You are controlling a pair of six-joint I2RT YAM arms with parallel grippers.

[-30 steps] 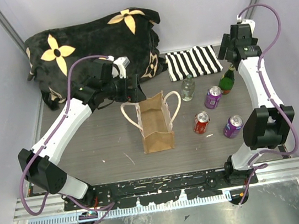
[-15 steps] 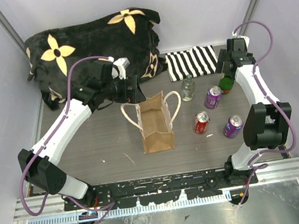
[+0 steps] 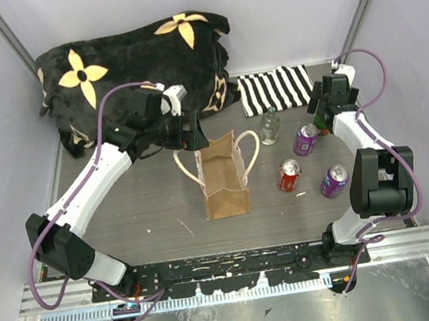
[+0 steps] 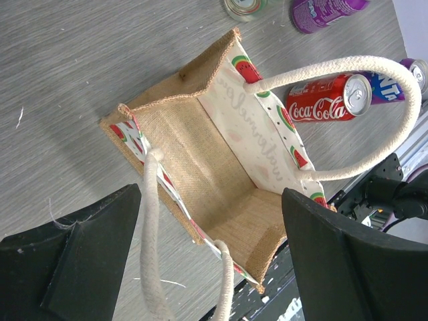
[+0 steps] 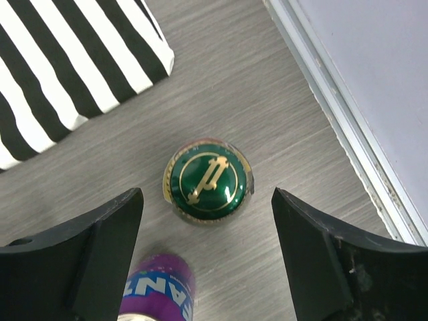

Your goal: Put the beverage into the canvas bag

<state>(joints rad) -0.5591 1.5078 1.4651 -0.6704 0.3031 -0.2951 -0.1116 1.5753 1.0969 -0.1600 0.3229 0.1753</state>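
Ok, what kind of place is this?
Probably a robot test cell, not a home: left arm and right arm bolted to a metal rail, plain walls enclosing the table, and staged props like the canvas bag and red can.

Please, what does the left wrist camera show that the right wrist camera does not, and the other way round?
Only the left wrist: the canvas bag, open and empty inside, its rope handles and a red cola can.
Only the right wrist: the green bottle cap with a gold mark, centred in the open right gripper and untouched, the striped cloth and the wall rail.
Both: the grey table and a purple can, likely the same one.
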